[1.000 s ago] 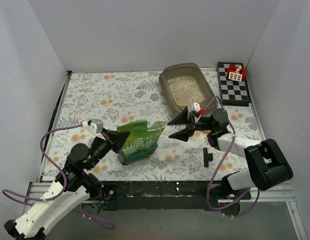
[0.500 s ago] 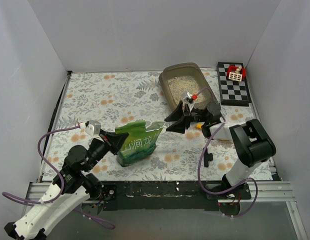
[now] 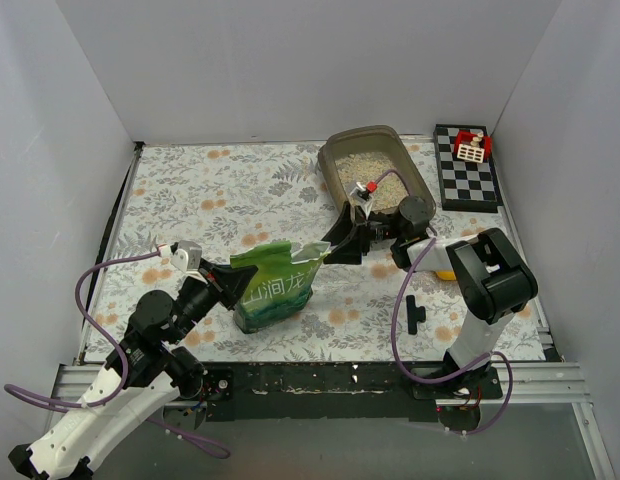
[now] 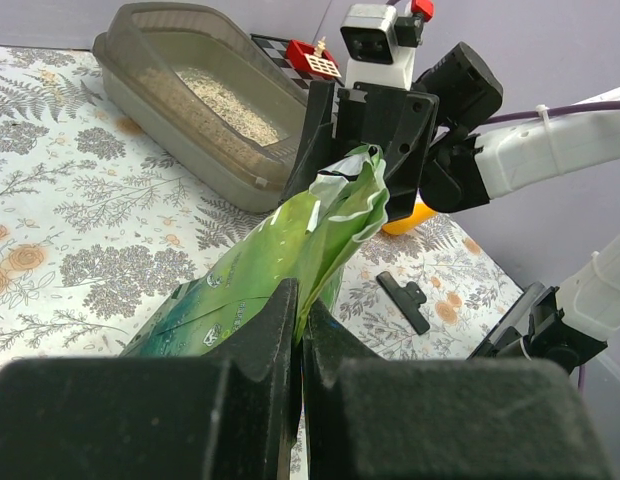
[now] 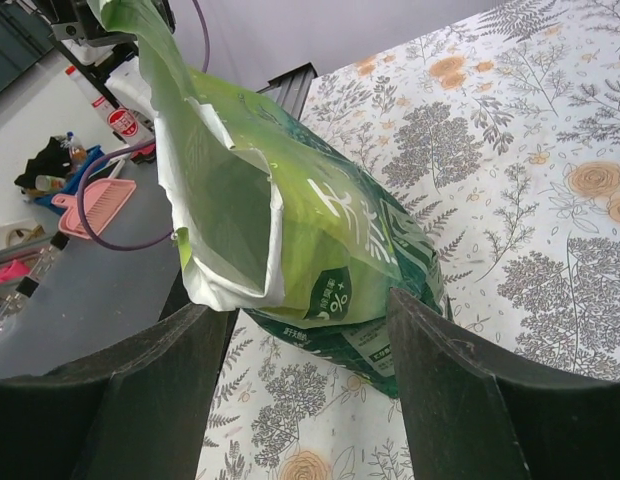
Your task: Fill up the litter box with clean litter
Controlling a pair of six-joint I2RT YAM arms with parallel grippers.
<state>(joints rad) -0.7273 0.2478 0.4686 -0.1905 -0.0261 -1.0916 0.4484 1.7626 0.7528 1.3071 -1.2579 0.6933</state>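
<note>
The green bag [image 3: 280,285] stands on the flowered table with its torn top gaping toward the right. My left gripper [image 3: 230,275] is shut on the bag's left edge, and in the left wrist view the foil [image 4: 290,240] is pinched between its fingers [image 4: 300,300]. My right gripper [image 3: 340,245] is open just right of the bag's open corner. In the right wrist view the bag's mouth [image 5: 230,220] hangs ahead between the spread fingers, touching neither. The grey-brown litter box [image 3: 335,185] sits behind, with pale litter [image 3: 370,170] inside it.
A black-and-white checkered board [image 3: 466,180] carrying a small red piece [image 3: 472,147] lies at the back right. A black clip [image 3: 415,314] lies right of the bag. A yellow scoop [image 3: 445,272] shows partly behind the right arm.
My right arm has swung left, bringing its open gripper up to the bag's open top. The left gripper and the bag have stayed in place.
</note>
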